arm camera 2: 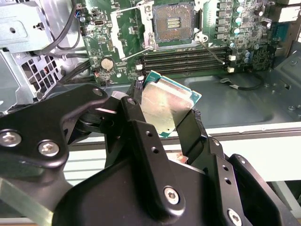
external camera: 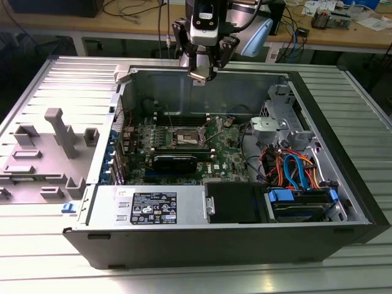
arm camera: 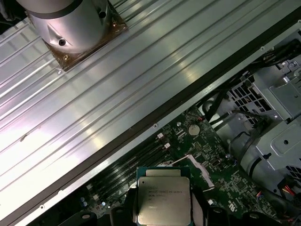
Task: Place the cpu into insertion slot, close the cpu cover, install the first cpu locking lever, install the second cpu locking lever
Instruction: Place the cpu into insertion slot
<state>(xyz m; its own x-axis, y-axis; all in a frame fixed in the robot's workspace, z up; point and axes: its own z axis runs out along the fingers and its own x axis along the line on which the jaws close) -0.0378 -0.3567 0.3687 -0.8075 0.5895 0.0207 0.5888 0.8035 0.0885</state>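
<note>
Cpu (arm camera 2: 167, 106) sits pinched by its edges between the two black fingers (arm camera 2: 136, 125) of the gripper (arm camera 2: 164, 115), tilted, its dull grey top showing in both wrist views and a thin green border around it. In the first wrist view the cpu (arm camera: 163, 200) hangs above the green motherboard (arm camera: 221, 179). In the exterior view the gripper (external camera: 202, 72) hovers in the air over the far wall of an open computer case (external camera: 214, 248), well above the board and touching nothing else. Below it, near the middle of the motherboard (external camera: 177, 156), lies the insertion slot (external camera: 187, 136); in the second wrist view the insertion slot (arm camera 2: 173, 23) is bare, its silver rim framing a dark brownish-gold centre with no chip in it. Long black memory slots (arm camera 2: 183, 59) run just beside it, and a round coin battery (arm camera 2: 107, 63) sits nearby. A silver power supply (external camera: 147, 205) lines the case's near wall, and a drive cage with orange and blue cables (external camera: 294, 168) fills the end at the exterior view's right. The case lies on its side in the middle of the ribbed metal counter (external camera: 184, 275), with a grey moulded fixture (external camera: 52, 150) towards the counter's edge at the exterior view's left.
</note>
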